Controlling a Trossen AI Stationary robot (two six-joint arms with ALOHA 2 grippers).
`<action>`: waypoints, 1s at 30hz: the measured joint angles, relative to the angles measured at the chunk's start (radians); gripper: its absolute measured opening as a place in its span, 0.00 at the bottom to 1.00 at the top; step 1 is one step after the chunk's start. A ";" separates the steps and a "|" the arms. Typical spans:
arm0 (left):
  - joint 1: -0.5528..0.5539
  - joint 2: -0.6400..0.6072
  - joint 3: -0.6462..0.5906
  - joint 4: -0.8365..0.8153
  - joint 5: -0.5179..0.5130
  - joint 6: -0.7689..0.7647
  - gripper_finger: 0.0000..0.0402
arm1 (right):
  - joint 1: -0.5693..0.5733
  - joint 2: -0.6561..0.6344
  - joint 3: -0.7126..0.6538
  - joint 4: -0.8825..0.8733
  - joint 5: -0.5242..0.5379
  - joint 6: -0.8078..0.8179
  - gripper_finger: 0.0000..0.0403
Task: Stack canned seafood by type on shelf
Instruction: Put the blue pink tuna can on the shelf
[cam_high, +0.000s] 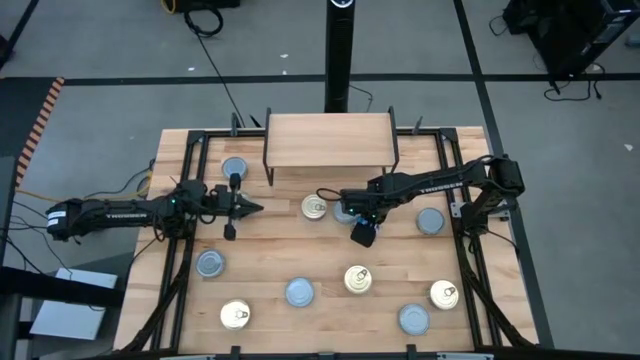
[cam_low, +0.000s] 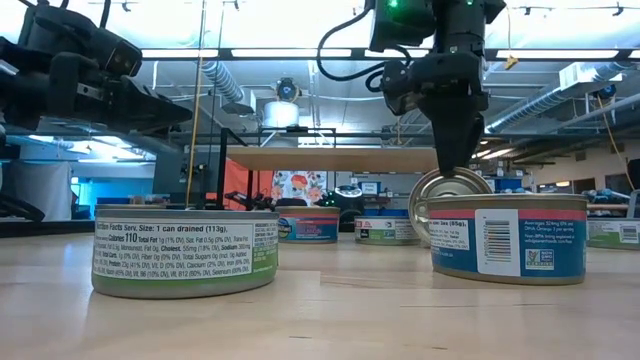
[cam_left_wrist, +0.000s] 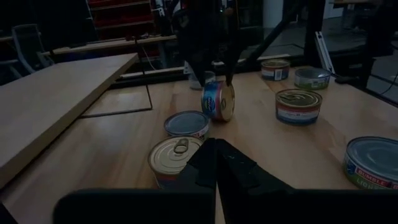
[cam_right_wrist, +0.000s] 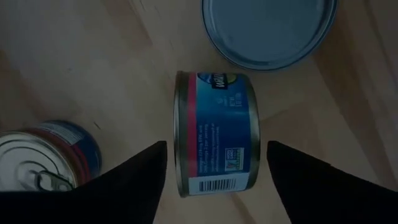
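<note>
While I am hanging over the middle of the slatted wooden bench (cam_high: 300, 255), my right end effector (cam_right_wrist: 216, 163) is standing spread, its two dark fingers (cam_right_wrist: 130, 180) straddling a tin on its edge (cam_right_wrist: 217, 142) without touching it. That tin is showing its blue and red label and a barcode, and it is resting on the wood just in front of the shelf. A blue-grey-topped tin (cam_right_wrist: 268, 28) is lying flat just beside it, and a gold pull-tab tin (cam_right_wrist: 43, 155) is sitting near on the other side.

Nearest the front edge of the bench, more tins are lying scattered and well apart: a gold one (cam_high: 235, 315), a grey one (cam_high: 299, 292), another gold one (cam_high: 358, 279), a grey one (cam_high: 414, 319) and a gold one (cam_high: 444, 294).

My left end effector (cam_high: 255, 208) is waiting above the bench's left side with its fingers pressed together, holding nothing.

Farther back, the shelf (cam_high: 328, 140) is standing on thin black legs with its light plank bare. A grey tin (cam_high: 234, 168) is sitting just left of it.

Beyond the bench, a black post (cam_high: 340, 55) is rising from a grey floor with cables (cam_high: 205, 20) trailing across it.
</note>
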 joint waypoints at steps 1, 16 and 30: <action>0.000 0.000 0.000 0.000 0.000 0.000 0.02 | -0.001 0.000 0.000 0.000 -0.002 -0.001 0.69; 0.000 0.000 0.000 0.000 0.000 0.000 0.02 | -0.006 -0.002 -0.042 0.071 -0.043 -0.013 0.53; 0.000 -0.001 0.001 0.005 0.000 -0.001 0.02 | -0.021 -0.028 0.178 0.073 -0.080 -0.029 0.51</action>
